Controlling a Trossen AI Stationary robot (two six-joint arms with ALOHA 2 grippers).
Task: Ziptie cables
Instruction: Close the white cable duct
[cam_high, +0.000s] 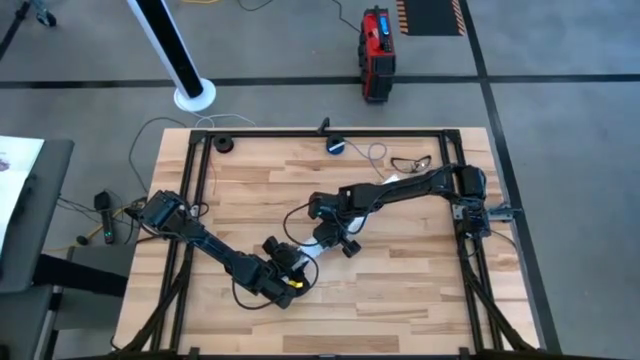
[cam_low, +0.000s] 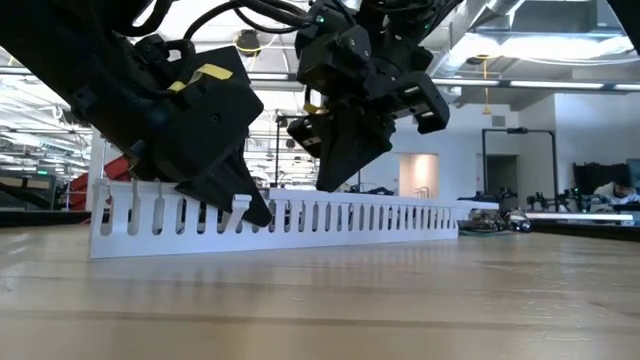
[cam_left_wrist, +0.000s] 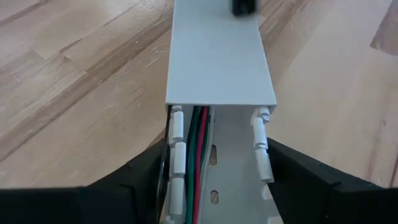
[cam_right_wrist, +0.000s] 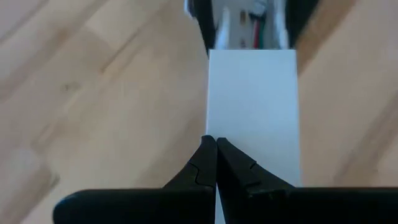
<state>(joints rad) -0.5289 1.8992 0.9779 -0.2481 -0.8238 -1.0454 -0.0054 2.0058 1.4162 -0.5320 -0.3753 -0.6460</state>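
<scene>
The cables (cam_left_wrist: 198, 155) — red, green and dark wires — lie inside a slotted white duct (cam_low: 300, 218) near the middle of the table (cam_high: 420, 290), toward its front edge. A flat white cover (cam_left_wrist: 217, 56) caps the far part of the duct. The left gripper (cam_left_wrist: 214, 186) is spread open, one finger on each outer side of the duct's uncovered end. The right gripper (cam_right_wrist: 216, 163) is closed — its fingertips meet and rest on top of the cover, partway along the duct.
</scene>
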